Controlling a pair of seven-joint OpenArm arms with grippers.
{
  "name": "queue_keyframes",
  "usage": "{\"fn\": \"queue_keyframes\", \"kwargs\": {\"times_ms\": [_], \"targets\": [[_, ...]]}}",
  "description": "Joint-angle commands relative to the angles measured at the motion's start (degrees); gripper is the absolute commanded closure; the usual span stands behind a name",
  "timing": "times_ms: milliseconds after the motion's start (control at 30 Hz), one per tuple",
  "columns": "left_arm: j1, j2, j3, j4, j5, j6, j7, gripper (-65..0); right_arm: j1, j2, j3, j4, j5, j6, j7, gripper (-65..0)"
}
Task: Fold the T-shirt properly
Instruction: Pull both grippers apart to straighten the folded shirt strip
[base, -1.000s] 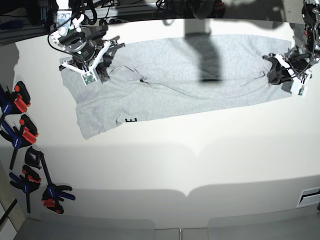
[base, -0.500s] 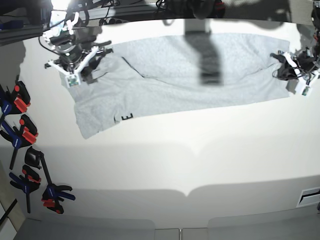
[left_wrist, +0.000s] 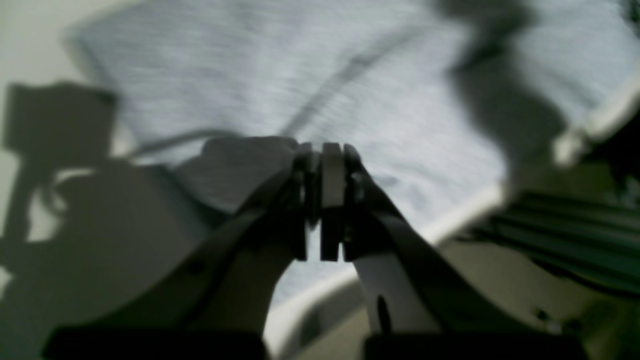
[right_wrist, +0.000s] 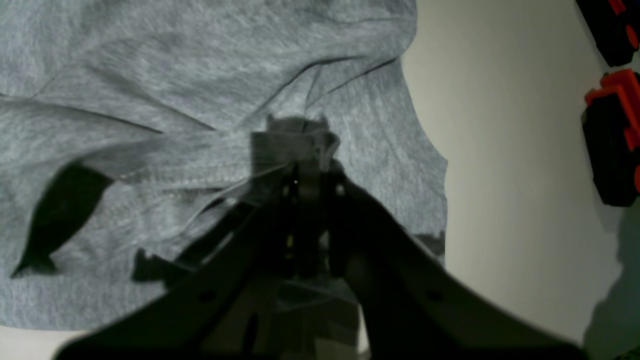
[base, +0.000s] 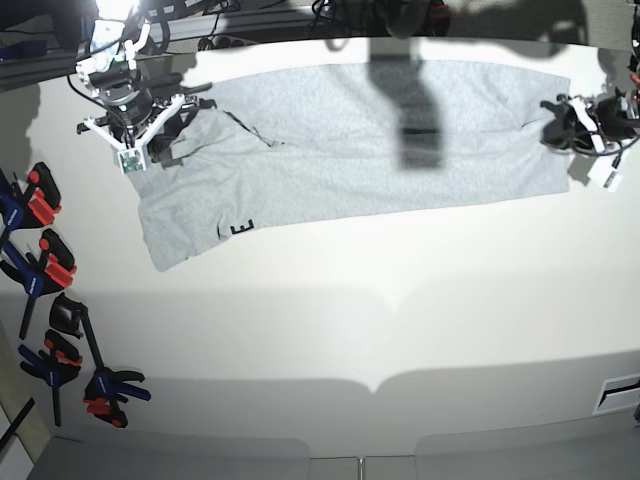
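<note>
The light heather-grey T-shirt lies lengthwise across the far part of the white table, with a black letter showing at its near left edge. My right gripper is at the shirt's left end. In the right wrist view it is shut on a raised fold of the grey fabric. My left gripper is at the shirt's right end. In the blurred left wrist view its jaws are together, with bunched cloth at the tips.
Several black, red and blue clamps lie along the table's left edge and also show in the right wrist view. Cables and dark equipment run along the far edge. A dark shadow crosses the shirt's middle.
My right gripper has moved left, drawing the shirt's left end with it. My left gripper has shifted right. The shirt lies straighter with fewer creases.
</note>
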Motion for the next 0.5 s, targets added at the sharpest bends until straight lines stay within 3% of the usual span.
{"fn": "queue_keyframes", "kwargs": {"times_ms": [0,100,233,367,467], "targets": [[-0.3,-1.3,-0.6,0.9,-2.1,-0.5,1.3,0.0,0.1,0.7,0.5,1.3,-0.1,-0.7,0.7,0.0],[-0.3,-1.3,-0.6,0.8,-1.7,-0.5,4.1,0.0,0.1,0.7,0.5,1.3,-0.3,-1.0,0.7,0.0],[-0.3,-1.3,-0.6,0.8,5.9,-0.5,3.7,0.0,0.1,0.7,0.5,1.3,-0.3,-1.0,0.5,0.0],[0.9,-1.3,-0.6,0.8,13.7,-0.5,0.5,0.0,0.1,0.7,0.5,1.3,-0.3,-1.2,0.1,0.0],[3.0,-1.3,-0.6,0.8,15.7,-0.5,-2.8,0.0,0.1,0.7,0.5,1.3,-0.5,-2.7,0.0,0.0]]}}
